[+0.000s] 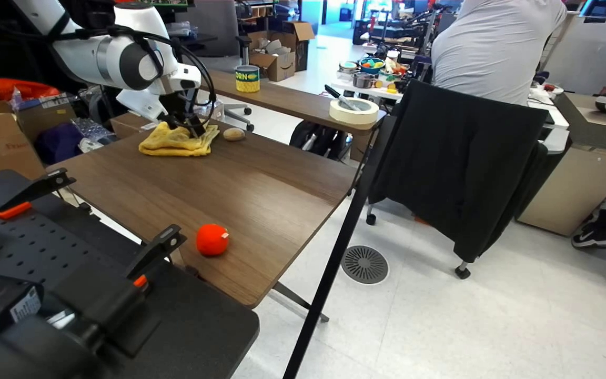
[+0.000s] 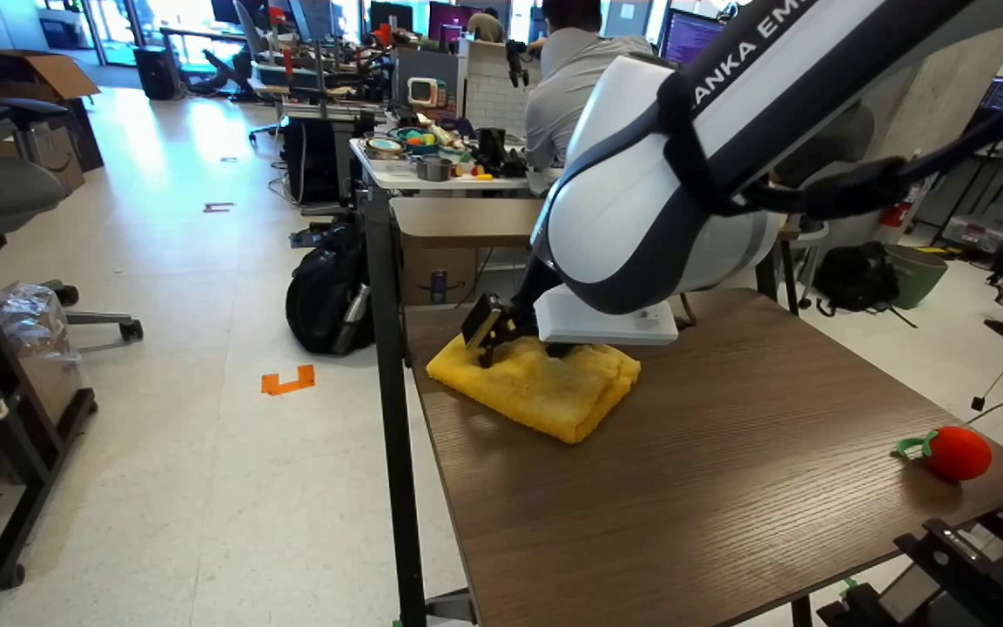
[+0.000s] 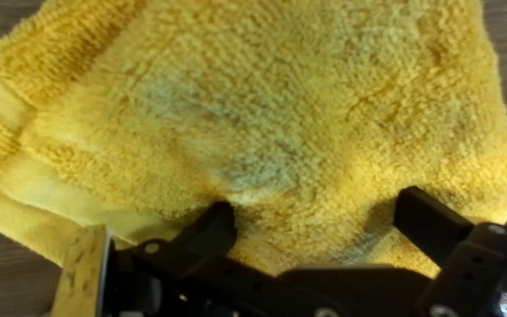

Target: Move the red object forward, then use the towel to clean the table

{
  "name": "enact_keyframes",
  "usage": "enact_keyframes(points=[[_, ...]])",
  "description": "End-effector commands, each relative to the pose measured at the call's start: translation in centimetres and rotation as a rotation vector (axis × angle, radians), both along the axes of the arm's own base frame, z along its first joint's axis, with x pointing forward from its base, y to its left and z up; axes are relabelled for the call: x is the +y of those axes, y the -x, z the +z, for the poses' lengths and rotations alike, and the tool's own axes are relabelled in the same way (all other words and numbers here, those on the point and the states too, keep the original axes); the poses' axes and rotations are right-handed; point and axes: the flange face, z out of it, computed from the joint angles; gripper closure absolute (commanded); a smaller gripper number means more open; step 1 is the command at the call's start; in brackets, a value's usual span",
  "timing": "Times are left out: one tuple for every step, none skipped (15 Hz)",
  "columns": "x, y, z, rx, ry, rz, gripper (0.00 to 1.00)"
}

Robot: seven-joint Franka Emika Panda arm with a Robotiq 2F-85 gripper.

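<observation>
Closing on the yellow towel looks like the next move, and the likeliest fault lies there. The gripper has its fingers wide apart, one near seven o'clock and the other near four in the wrist view, tips seemingly against the pile, nothing pinched between them. A grip this shallow may catch just the top fold, so that the layers unfold or slip free; pressing deeper may jam the tips on the table beneath. A wipe towards three o'clock in an exterior view can bump the brown oval item beside the towel, and with the edge so close it may drop off. The red ball sits well apart, between five and six o'clock from the towel in an exterior view, near the table's edge and the black clamp; being round, it may roll if a long stroke nudges it. Whether it lies far enough forward, I cannot tell.
</observation>
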Motion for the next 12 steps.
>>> enact_keyframes(points=[[-0.3,1.2,-2.7,0.077,0.044,0.036,0.0],[-0.2,2.1,-3.2,0.111,0.072,0.065,0.0],[-0.2,3.3,-4.0,0.133,0.111,0.103,0.0],[-0.1,4.2,-4.2,0.138,0.127,0.143,0.0],[0.2,5.3,-4.3,0.123,0.147,0.187,0.0],[0.4,6.4,-4.3,0.109,0.166,0.235,0.0],[0.8,7.7,-4.3,0.092,0.181,0.285,0.0],[1.2,8.7,-4.2,0.071,0.194,0.332,0.0],[1.8,10.0,-4.1,0.053,0.199,0.382,0.0],[2.3,11.1,-4.1,0.038,0.202,0.429,0.0],[3.2,12.5,-4.0,0.025,0.194,0.479,0.0],[3.8,13.6,-3.9,0.018,0.188,0.526,0.0]])
